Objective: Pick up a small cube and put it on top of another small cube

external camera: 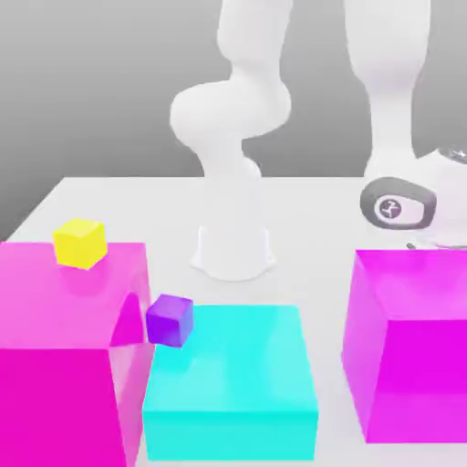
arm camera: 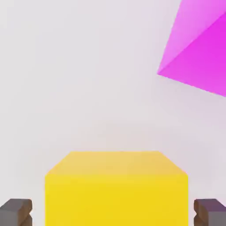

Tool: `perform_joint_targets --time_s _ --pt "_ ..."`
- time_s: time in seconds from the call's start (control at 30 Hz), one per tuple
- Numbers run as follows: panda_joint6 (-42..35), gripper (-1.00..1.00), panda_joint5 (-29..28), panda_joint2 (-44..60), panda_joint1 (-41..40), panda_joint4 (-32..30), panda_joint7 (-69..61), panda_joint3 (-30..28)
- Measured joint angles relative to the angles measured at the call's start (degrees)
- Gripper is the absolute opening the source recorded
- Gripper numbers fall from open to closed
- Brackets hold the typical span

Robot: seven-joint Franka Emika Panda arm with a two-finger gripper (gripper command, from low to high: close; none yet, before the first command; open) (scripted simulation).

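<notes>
White tabletop [external camera: 91, 196] under grey backdrop; claw [arm camera: 114, 212] fingers spread apart either side of small cube [arm camera: 115, 190].

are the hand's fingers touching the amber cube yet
Apart. The hand view shows white table between each finger and the sides of the small cube.

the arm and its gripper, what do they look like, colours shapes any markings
The arm is glossy white with rounded, bulbous links rising from a flared cylindrical base. Near the hand, a dark grey oval panel carries a small white emblem. In the hand view the two fingertips are blocky and dark grey-brown, one slightly purplish.
</notes>
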Motion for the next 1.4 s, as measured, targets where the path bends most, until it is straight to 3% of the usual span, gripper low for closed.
perform_joint_targets --time_s 0.13,0.53,0.73,0.87,1.0,1.4 --pt "0.2 -1.0 -0.1 0.1 0.2 0.0 0.1 -0.2" --pt "-9.2 -1.0 14.3 -12.6 -6.6 -2.0 -10.7 10.4" --pt "-13.4 -1.0 -1.2 -19.7 -4.6 0.7 -8.8 10.8" --pt "-17.1 -1.0 -7.6 -26.5 -4.6 1.8 -10.9 11.6" --pt "-21.3 -1.0 -7.3 -33.9 -8.2 0.9 -12.0 7.2" --pt "-30.4 -1.0 3.8 -39.4 -26.5 -2.7 5.6 -8.6"
